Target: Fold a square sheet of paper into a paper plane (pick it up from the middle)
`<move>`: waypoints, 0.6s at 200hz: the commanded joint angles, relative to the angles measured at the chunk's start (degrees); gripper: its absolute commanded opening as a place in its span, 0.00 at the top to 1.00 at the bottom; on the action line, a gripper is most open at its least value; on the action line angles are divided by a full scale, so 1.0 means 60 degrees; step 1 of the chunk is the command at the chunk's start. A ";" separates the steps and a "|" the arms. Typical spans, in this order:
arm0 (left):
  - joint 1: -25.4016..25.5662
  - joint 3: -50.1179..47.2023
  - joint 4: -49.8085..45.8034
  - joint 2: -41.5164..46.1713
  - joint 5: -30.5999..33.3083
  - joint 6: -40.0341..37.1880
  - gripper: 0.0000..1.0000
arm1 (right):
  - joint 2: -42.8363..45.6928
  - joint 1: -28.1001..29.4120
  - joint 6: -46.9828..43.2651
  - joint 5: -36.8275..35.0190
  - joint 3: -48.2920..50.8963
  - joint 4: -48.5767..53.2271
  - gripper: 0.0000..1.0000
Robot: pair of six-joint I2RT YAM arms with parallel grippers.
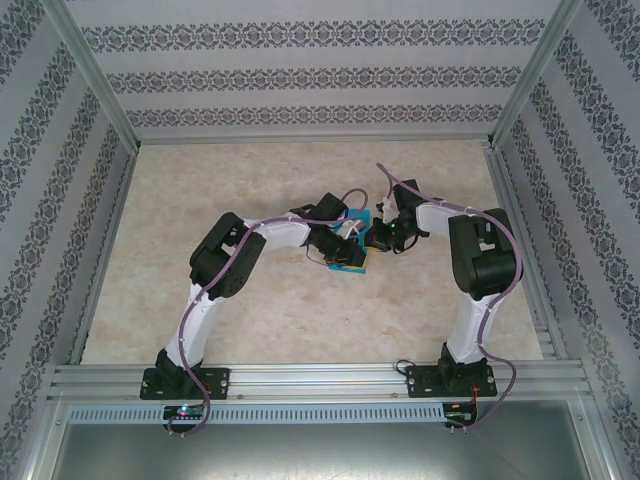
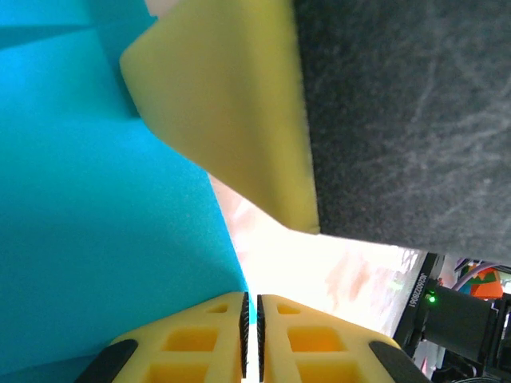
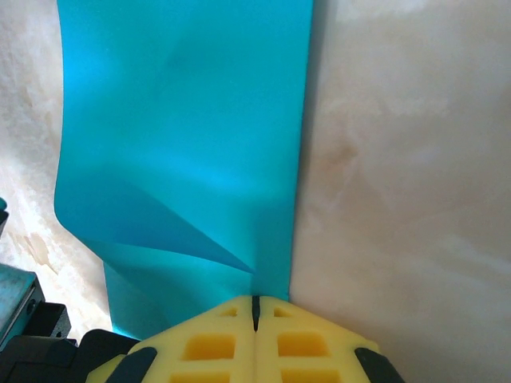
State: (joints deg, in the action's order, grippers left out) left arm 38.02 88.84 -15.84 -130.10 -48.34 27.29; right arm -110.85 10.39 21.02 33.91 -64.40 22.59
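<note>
Paper (image 1: 350, 262) sits mid-table (image 1: 300, 170), right between the two arms, and the right one has hold of it. The left gripper (image 1: 338, 245) has its yellow fingers (image 2: 200, 343) slightly open, with the edge of the paper running down into the slit between them. The right gripper (image 3: 255, 307) is pinched tight on an edge, with a diagonal fold in the turquoise sheet just above its fingertips. From that wrist view, the paper's left side curls up off the marble-look table. Can't tell how much folding is done.
</note>
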 commanded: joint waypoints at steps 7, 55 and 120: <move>0.0340 -0.0316 -0.1333 -0.0387 0.0580 -0.0698 0.84 | -0.0280 0.0128 -0.0148 -0.0722 0.0018 0.0615 1.00; 0.0294 -0.0537 -0.0136 0.0466 -0.0178 -0.0066 0.84 | -0.0276 0.0157 -0.0206 -0.0665 0.0099 0.0571 1.00; -0.0349 -0.0191 0.0184 0.0911 -0.0257 0.0351 0.83 | -0.0133 0.0186 -0.0313 -0.0608 0.0186 0.0530 1.00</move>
State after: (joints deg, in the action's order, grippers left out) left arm 37.82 86.87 -14.98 -127.68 -49.30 28.25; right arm -110.83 10.76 20.60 33.93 -64.47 23.11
